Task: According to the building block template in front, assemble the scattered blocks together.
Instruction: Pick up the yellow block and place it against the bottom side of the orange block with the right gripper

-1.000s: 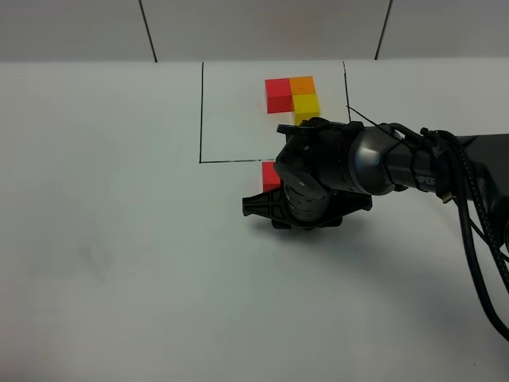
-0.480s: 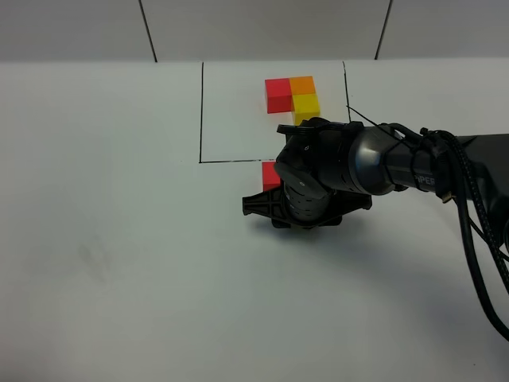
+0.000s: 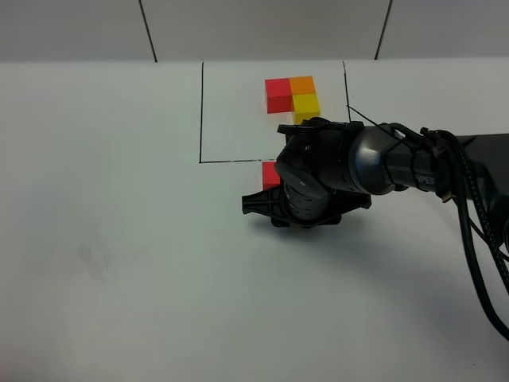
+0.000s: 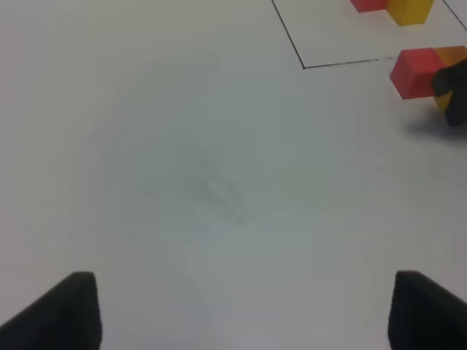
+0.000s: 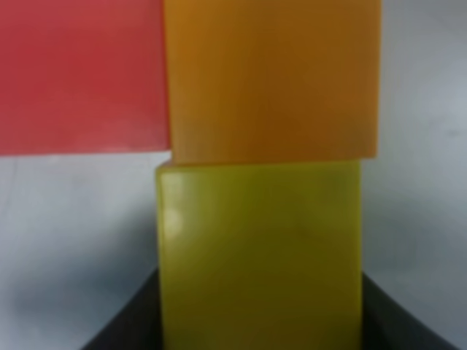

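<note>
The building block template is an L of red, orange and yellow cubes inside a thin black rectangle at the back. Just in front of the rectangle's near line, my right gripper points down over the scattered blocks; from above only the loose red cube shows. In the right wrist view the red cube touches the orange cube, and the yellow cube sits flush against the orange one, between my right gripper's jaws. My left gripper is open and empty, well away from the loose cubes.
The white table is bare at the left and front. The right arm and its cables stretch along the right side. A faint smudge marks the table ahead of the left gripper.
</note>
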### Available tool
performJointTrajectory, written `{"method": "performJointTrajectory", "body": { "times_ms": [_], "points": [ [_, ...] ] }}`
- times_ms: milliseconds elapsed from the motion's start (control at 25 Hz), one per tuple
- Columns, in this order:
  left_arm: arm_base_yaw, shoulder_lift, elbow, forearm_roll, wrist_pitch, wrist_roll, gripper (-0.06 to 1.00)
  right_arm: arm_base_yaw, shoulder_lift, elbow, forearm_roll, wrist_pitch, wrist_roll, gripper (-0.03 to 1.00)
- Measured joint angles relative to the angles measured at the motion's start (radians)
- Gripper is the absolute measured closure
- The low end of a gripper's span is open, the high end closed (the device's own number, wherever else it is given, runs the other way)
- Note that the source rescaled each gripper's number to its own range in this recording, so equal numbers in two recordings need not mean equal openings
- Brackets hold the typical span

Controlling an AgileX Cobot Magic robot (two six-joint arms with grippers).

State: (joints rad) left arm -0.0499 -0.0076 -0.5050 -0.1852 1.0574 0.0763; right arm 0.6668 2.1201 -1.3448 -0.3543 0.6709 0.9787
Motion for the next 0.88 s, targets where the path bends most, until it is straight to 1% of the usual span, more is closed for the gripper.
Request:
{"method": "performJointTrajectory", "body": {
  "times_ms": [880],
  "points": [
    [0.000,0.000,0.000,0.000,0.000,0.000,0.20,0.000,0.000,0.000,0.005,-0.012,0.000,0.95]
  ]
}}
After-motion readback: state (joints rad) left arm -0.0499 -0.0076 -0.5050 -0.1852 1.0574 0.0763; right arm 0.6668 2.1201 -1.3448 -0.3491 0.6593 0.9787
